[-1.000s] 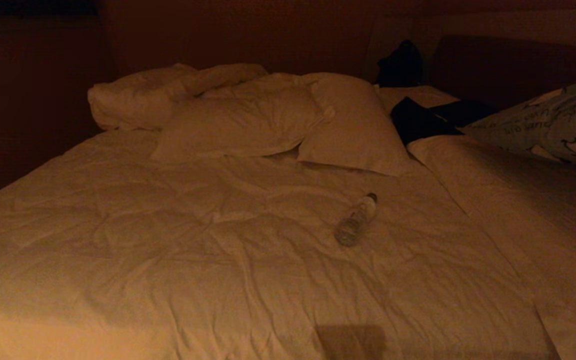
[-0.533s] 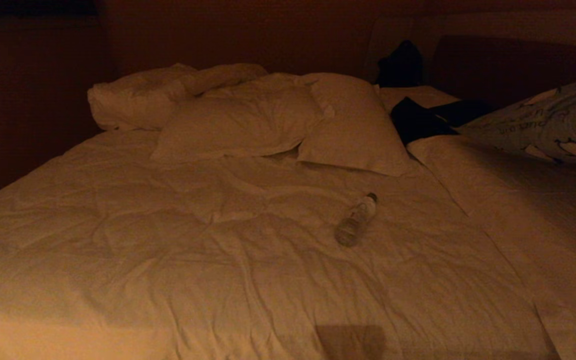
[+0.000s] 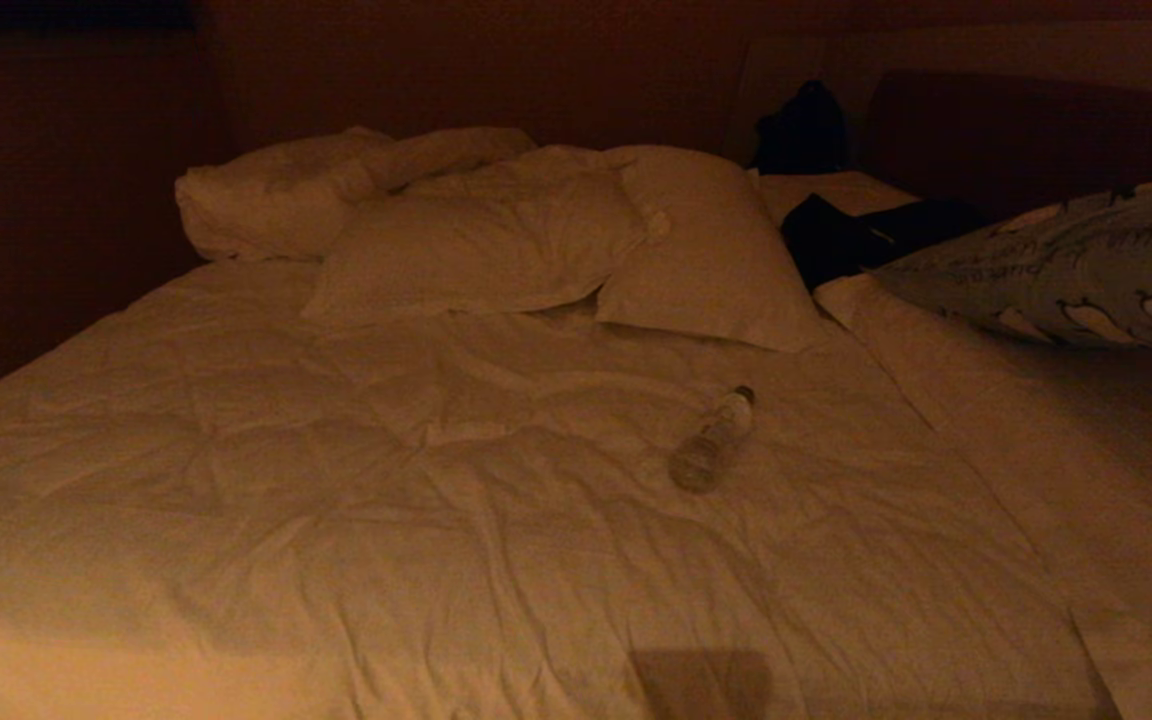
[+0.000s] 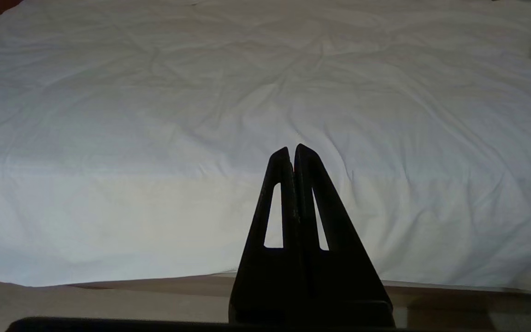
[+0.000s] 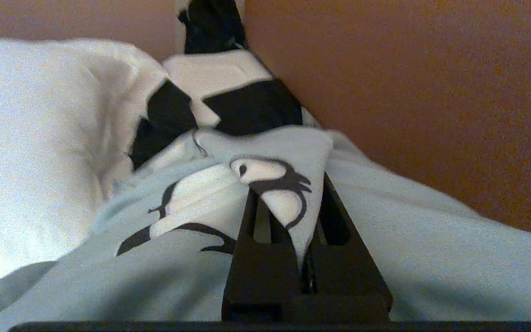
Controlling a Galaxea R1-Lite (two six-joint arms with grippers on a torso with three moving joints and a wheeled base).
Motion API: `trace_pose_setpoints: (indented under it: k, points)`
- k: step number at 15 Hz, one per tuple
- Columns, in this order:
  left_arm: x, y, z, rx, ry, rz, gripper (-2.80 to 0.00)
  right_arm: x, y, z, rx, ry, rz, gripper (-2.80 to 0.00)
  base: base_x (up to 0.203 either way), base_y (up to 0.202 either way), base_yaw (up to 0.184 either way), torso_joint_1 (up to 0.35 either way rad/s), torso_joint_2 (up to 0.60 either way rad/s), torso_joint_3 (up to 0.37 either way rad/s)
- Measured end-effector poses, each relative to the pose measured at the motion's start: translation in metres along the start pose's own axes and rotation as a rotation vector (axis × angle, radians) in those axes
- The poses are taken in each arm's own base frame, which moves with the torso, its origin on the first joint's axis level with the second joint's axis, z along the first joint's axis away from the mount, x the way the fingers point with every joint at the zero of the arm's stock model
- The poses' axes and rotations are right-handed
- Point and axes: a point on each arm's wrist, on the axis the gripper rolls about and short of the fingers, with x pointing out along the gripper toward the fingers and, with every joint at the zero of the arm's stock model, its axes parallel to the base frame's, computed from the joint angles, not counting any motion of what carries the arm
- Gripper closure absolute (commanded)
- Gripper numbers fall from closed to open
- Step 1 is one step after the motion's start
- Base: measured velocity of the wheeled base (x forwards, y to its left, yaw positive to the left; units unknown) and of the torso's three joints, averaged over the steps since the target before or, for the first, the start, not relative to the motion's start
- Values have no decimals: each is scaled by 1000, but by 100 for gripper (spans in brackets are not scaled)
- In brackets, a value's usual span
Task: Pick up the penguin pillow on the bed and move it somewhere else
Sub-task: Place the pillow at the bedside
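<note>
On the bed's (image 3: 496, 520) right edge, your right gripper (image 5: 293, 216) pinches the penguin pillow (image 3: 1066, 270) aloft; choose a drop spot.

penguin pillow (image 3: 1066, 265) cut off by head view's right edge.

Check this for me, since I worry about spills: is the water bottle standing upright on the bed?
No: the water bottle lies on its side on the bed, cap toward the white pillows.
</note>
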Motion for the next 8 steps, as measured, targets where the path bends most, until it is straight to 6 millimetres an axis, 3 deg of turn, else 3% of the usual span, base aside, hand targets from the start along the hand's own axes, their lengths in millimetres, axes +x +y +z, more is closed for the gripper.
trace_pose_setpoints:
  k: [4,8]
  points:
    - [0,0,0,0,0,0,0,-1,-11,-35,-22,57,-20,0,0,0,0,0,0,0]
    - [0,0,0,0,0,0,0,-18,-14,-64,-1,158,-31,0,0,0,0,0,0,0]
